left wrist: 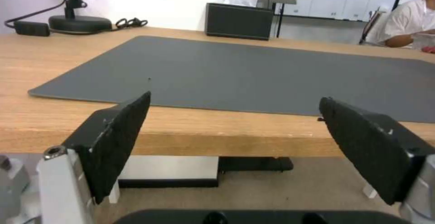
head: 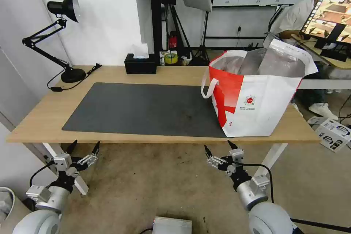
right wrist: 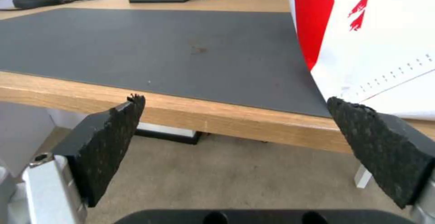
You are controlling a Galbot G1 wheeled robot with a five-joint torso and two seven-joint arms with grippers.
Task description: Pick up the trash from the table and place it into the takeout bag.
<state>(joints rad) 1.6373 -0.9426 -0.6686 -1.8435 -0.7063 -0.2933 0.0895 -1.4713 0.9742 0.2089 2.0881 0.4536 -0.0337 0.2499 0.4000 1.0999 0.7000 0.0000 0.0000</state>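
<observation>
A long light-wood table (head: 109, 75) runs left to right across the head view, its long axis crosswise to the robot, with a dark grey mat (head: 146, 108) lying lengthwise on it. The takeout bag (head: 256, 91) stands upright at the table's right end, partly on the mat, mouth open upward showing silver lining, its red logo facing the robot. A black tissue box (head: 140, 64) sits at the far edge. The left gripper (head: 84, 148) and right gripper (head: 220, 148) are held just in front of the near table edge, fingers spread apart, holding nothing.
</observation>
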